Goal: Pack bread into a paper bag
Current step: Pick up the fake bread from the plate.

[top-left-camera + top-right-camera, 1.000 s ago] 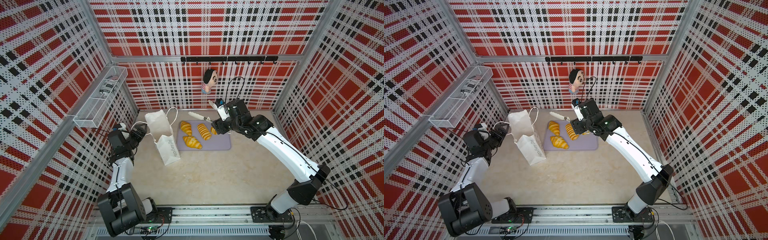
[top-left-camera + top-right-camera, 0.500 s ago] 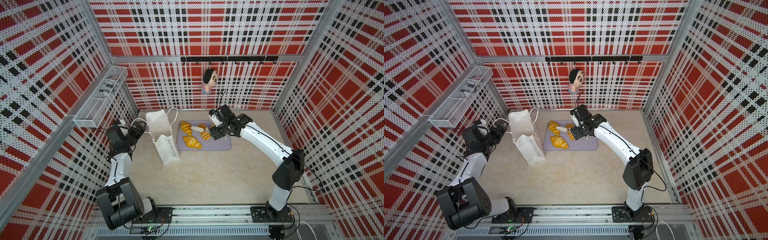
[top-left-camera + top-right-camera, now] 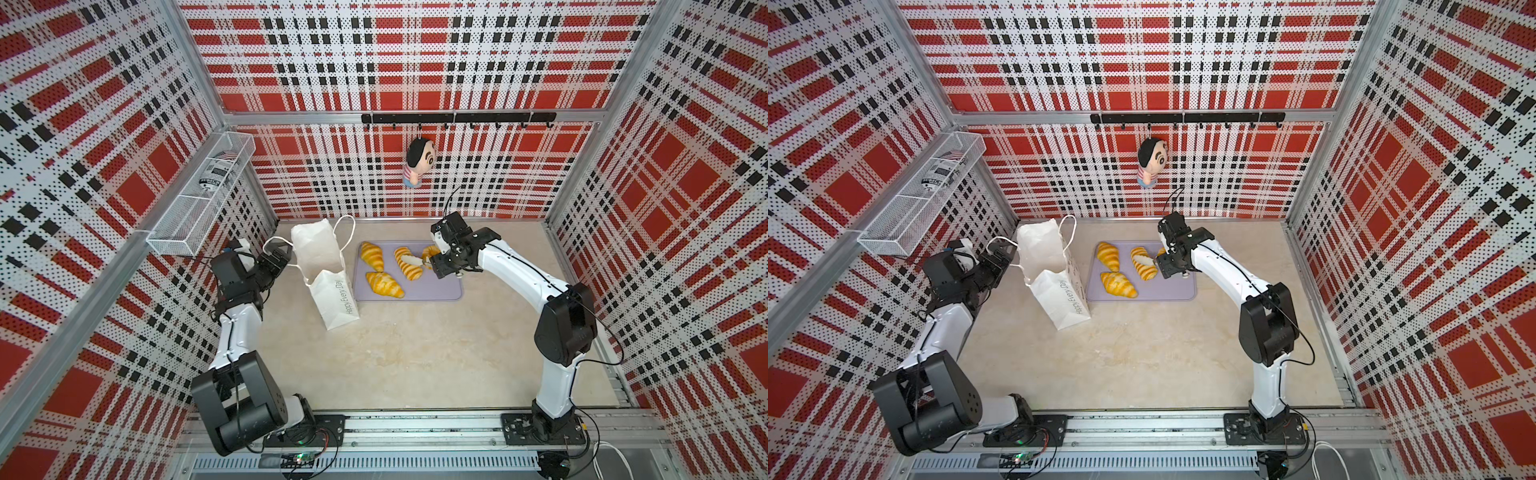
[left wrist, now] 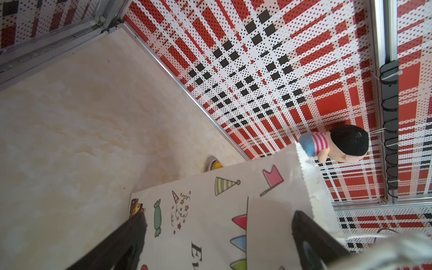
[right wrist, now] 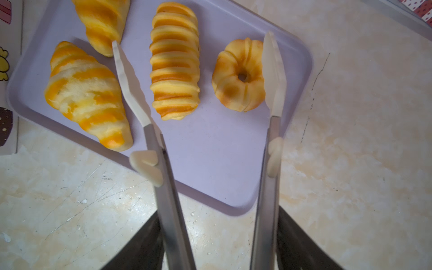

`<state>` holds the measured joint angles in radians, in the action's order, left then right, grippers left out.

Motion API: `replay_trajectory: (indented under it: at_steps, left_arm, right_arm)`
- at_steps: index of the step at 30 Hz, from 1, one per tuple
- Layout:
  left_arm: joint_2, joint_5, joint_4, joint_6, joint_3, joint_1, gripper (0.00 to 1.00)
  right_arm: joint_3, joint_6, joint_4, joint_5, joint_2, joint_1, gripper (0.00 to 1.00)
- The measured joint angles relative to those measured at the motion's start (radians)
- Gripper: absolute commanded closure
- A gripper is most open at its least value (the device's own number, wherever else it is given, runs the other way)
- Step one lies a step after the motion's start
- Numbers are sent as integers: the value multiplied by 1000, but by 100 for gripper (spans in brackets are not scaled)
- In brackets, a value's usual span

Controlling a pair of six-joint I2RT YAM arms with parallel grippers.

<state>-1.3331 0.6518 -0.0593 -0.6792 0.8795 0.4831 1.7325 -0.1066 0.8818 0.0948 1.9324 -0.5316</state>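
On the lavender tray (image 3: 440, 286) lie two croissants (image 3: 371, 256) (image 3: 384, 284), a ridged long roll (image 3: 411, 271) and a ring bun (image 3: 429, 252). My right gripper (image 3: 438, 266) is part open, holding metal tongs (image 5: 265, 182) with white tips. The tongs stand apart over the tray; in the right wrist view the long roll (image 5: 174, 70) and ring bun (image 5: 238, 77) show between the tong arms. The white paper bag (image 3: 328, 270) stands upright left of the tray. My left gripper (image 3: 279, 254) is open beside the bag (image 4: 198, 198), at its cord handle, holding nothing.
A wire basket (image 3: 199, 208) is fixed to the left wall. A doll (image 3: 419, 160) hangs from the hook rail on the back wall. Plaid walls close in three sides. Bare tabletop (image 3: 415, 353) lies in front of the bag and tray.
My right arm has swung down and forward, bringing the tongs from the tray's back edge to over the long roll. The left gripper shifted slightly toward the back wall and stays open.
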Motion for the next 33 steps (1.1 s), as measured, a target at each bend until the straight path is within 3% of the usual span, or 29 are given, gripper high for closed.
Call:
replay_trajectory:
  at_steps: [25, 33]
  left_arm:
    - [0, 19, 0, 0, 0, 8, 2]
    - [0, 22, 0, 0, 0, 8, 2]
  right_arm:
    - [89, -8, -8, -41, 129, -2, 29]
    - [109, -11, 5, -38, 128, -18, 34]
